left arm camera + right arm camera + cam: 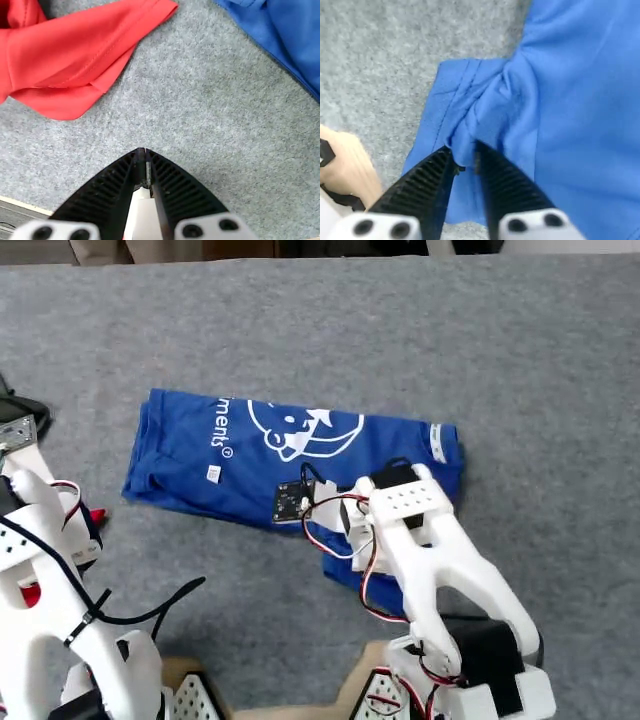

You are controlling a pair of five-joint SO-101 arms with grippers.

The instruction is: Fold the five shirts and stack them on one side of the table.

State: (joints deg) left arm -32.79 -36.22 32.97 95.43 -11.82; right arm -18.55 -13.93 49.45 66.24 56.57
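High view, blue shirt (290, 460): lying partly folded on the middle of the grey worktop (520, 360), print facing up; one flap is trailing from its near edge toward the arm bases; it is not yet stacked at a side.
High view, right arm (430, 550): leaning over the blue shirt's near edge, wrist sitting right above the trailing flap; probably placed there to deal with that loose piece.
High view, left arm (40, 570): standing well apart from the blue shirt, beyond one short end.
Left wrist view, left claw (145, 150): jaws pressing together with nothing between them; hanging over bare worktop between the red shirt (65, 55) and a corner of the blue shirt (285, 35), touching neither; seemingly parked clear so the other arm has room.
Right wrist view, right claw (462, 152): jaws closing to a narrow gap on a bunched ridge of the blue shirt (570, 100); creases are fanning out from the pinch.
Right wrist view, grip spot: close to the flap's seamed edge; probably chosen so the flap can be carried over the shirt's body.
Step, as a judgement: folding the blue shirt's last loose flap; the red shirt is lying crumpled, so folding and stacking are far from finished.
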